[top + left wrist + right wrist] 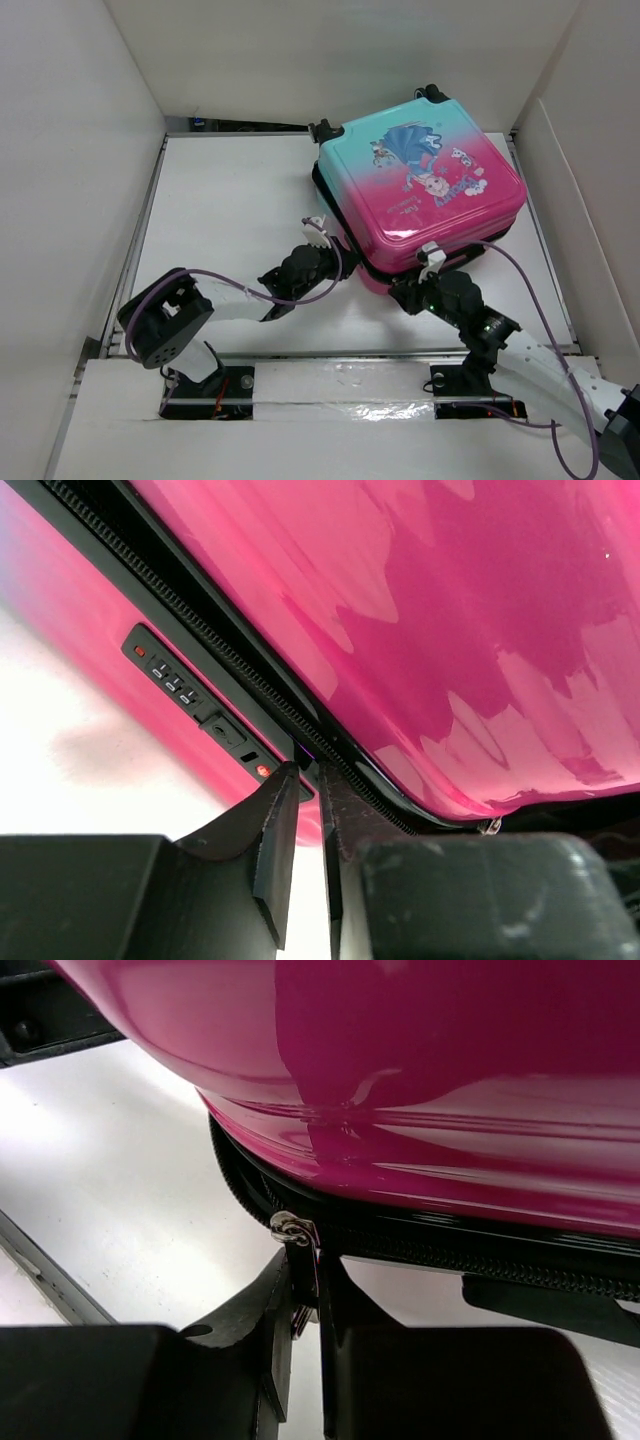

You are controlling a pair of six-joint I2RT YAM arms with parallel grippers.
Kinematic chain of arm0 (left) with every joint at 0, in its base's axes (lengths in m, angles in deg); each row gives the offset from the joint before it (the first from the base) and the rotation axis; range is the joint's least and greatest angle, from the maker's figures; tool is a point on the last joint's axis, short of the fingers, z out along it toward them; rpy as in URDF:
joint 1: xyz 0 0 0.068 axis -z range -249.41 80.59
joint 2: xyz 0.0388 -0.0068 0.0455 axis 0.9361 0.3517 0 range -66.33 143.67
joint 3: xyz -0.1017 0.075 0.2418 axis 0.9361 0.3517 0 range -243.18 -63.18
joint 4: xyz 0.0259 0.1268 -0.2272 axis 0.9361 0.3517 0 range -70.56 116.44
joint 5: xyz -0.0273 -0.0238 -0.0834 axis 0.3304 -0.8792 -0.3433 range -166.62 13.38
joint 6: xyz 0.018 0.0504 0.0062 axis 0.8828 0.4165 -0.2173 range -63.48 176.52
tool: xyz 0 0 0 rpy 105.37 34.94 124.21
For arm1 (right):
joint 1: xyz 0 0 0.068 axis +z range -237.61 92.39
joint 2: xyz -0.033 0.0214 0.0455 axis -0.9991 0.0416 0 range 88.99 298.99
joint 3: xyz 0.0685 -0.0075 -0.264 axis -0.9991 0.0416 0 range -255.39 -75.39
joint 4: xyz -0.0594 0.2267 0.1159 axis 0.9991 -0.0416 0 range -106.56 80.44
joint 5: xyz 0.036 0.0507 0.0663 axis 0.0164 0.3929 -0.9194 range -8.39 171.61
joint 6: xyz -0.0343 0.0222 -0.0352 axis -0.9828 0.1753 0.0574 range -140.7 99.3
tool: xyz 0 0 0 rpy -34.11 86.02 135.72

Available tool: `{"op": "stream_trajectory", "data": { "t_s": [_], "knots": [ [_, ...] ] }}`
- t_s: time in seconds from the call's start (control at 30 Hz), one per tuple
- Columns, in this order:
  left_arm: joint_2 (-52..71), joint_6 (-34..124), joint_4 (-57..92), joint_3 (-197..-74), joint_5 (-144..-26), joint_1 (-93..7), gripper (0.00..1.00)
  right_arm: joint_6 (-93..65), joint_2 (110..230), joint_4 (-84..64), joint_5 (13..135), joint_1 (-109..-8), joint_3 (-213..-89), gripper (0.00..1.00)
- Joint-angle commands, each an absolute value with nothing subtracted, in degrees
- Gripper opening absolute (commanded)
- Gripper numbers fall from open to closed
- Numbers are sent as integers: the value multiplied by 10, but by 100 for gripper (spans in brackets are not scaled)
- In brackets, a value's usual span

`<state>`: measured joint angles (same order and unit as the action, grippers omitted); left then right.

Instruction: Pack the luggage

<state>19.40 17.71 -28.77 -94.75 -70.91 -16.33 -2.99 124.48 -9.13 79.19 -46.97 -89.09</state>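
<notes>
The luggage (420, 185) lies flat and closed at the back right of the table, teal far half, pink near half, cartoon print up. My left gripper (328, 243) is at its near-left edge. In the left wrist view the gripper (308, 770) is closing on the edge of the black zipper (230, 665), beside the combination lock (170, 675). My right gripper (426, 268) is at the near corner. In the right wrist view it (305, 1260) is shut on a silver zipper pull (290, 1230) under the pink shell (450, 1080).
White walls enclose the white table (230, 210) on the left, back and right. A metal rail (330, 355) runs along the near edge by the arm bases. The case's black wheels (432, 92) point to the back wall. The silver slider (490, 826) near the corner is the one my right gripper holds.
</notes>
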Motion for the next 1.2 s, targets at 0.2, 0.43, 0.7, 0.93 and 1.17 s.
{"op": "stream_trajectory", "data": {
  "t_s": [0.2, 0.43, 0.7, 0.93, 1.17],
  "knots": [
    [260, 135, -346, -1005, -734, -136, 9, -24, 1275, -123, 854, -265, -994, 0],
    [267, 126, -348, -1022, -711, -124, 7, -18, 1382, -117, 963, -175, -1062, 0],
    [275, 75, -320, -1026, -705, -142, 0, -27, 1479, 34, 1049, -175, -1104, 0],
    [167, 83, -252, -968, -727, -291, 69, 32, 1302, -6, 1053, -175, -945, 0],
    [180, 75, -204, -1079, -853, -437, 82, 21, 1176, -126, 1004, -175, -945, 0]
  ]
}}
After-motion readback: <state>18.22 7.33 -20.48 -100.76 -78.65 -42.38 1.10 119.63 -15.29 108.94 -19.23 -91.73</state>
